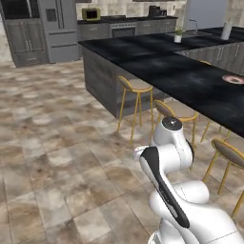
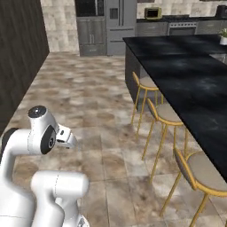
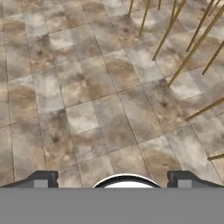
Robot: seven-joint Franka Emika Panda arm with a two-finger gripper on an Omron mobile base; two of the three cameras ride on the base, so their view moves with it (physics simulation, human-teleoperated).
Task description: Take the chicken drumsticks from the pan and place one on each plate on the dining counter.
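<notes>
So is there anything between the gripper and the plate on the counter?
Yes. The open gripper points down at bare floor, while the plate lies on the counter. The row of stools along the counter's near edge stands between them.

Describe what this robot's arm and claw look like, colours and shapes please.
The arm is glossy white, built of thick rounded segments, with a long black stripe along one link and dark round joint caps with a pale centre. The claw ends in two small dark grey blocky fingertips, each carrying a lighter grey square patch. No cables or lettering show.
</notes>
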